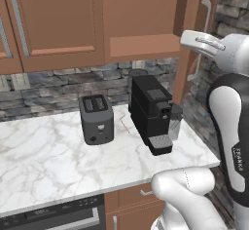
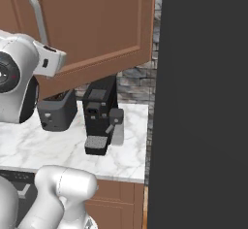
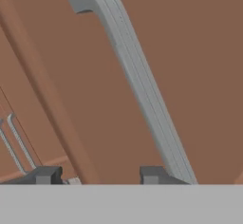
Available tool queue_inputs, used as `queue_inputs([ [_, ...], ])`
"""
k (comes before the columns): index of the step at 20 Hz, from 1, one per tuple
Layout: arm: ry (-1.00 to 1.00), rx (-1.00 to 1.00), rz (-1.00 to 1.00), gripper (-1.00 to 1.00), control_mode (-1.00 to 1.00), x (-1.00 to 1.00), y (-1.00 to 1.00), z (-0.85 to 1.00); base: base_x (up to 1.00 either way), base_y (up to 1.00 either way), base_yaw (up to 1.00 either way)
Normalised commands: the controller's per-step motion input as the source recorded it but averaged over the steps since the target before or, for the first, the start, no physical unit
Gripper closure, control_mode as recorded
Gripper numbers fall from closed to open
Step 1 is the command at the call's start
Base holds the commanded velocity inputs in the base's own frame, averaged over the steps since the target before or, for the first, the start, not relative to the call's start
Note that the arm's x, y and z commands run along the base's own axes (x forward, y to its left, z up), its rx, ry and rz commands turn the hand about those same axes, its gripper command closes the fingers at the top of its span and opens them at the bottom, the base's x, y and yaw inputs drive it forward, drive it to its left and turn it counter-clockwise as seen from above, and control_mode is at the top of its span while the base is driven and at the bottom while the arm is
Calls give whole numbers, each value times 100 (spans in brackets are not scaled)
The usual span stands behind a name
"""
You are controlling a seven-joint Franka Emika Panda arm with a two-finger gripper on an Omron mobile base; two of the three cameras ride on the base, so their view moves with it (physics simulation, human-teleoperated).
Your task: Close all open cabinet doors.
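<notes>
Left base view, open door: (image 1: 187,39) swung out edge-on at the right end of the wall cabinets, its handle (image 1: 204,24) beside the arm's wrist.
Left base view, counter: (image 1: 44,161) marble, carrying a toaster (image 1: 96,119) and a coffee machine (image 1: 151,113) (standing apart).
Right base view, open door: (image 2: 97,24) broad panel above the coffee machine (image 2: 99,119), handle (image 2: 38,22) just over the wrist.
Hand view, handle: (image 3: 137,80) running slantwise across the door panel (image 3: 199,66).
Hand view, gripper: (image 3: 99,176) jaws spread wide open; the right fingertip (image 3: 153,175) meets the handle's foot, though a grip cannot be told.
</notes>
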Motion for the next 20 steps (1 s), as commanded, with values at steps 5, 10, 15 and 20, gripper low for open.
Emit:
queue_inputs([
  [5,0,0,0,-100,-100,40,0,0,0,0,0],
  [10,0,0,0,-100,-100,45,0,0,0,0,0],
  [15,0,0,-1,-100,-100,56,0,-11,0,0,0],
  [20,0,0,-3,-100,-100,78,0,-30,0,0,0],
])
